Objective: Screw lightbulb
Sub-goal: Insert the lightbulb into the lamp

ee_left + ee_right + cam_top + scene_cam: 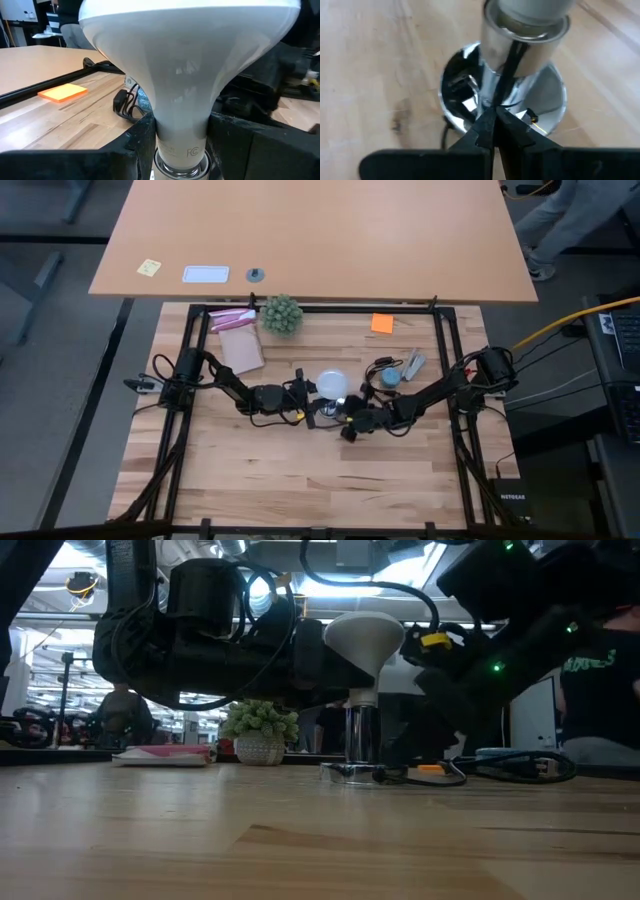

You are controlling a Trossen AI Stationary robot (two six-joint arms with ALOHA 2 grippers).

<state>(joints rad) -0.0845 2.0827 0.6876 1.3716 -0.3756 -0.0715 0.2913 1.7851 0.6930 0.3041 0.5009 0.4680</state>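
The lightbulb (185, 75) is white and frosted: a broad rounded dome tapering cone-like to a narrow neck with grey printed marks, ending in a metal screw base. It stands upright, dome up, at mid-table, seated in the silvery socket (520, 100). The left gripper (182, 150) is clenched around the bulb's neck. The right gripper (492, 125) is closed, fingertips together, against the socket base.

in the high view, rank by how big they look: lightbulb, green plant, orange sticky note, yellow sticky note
1. green plant
2. lightbulb, close to the plant in size, so these two are unsure
3. orange sticky note
4. yellow sticky note, close to the orange one
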